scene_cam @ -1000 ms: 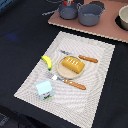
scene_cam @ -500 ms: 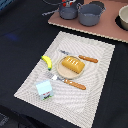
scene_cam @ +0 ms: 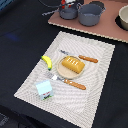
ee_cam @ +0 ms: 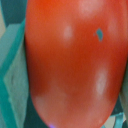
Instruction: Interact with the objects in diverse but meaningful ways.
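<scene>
A round red tomato fills the wrist view, pressed close to the camera, and my fingers show at its left and right sides. In the exterior view it shows as a red spot at the top edge, just above a grey pot, with my gripper around it, apparently shut on it. On the striped placemat a golden bread loaf lies on a round plate. A small yellow banana lies on the exterior view's left of it. A white-and-light-blue carton stands near the mat's front corner.
A wooden-handled knife behind the plate and a fork in front lie on the mat. A second grey pot and a pale bowl stand on a brown board at the back.
</scene>
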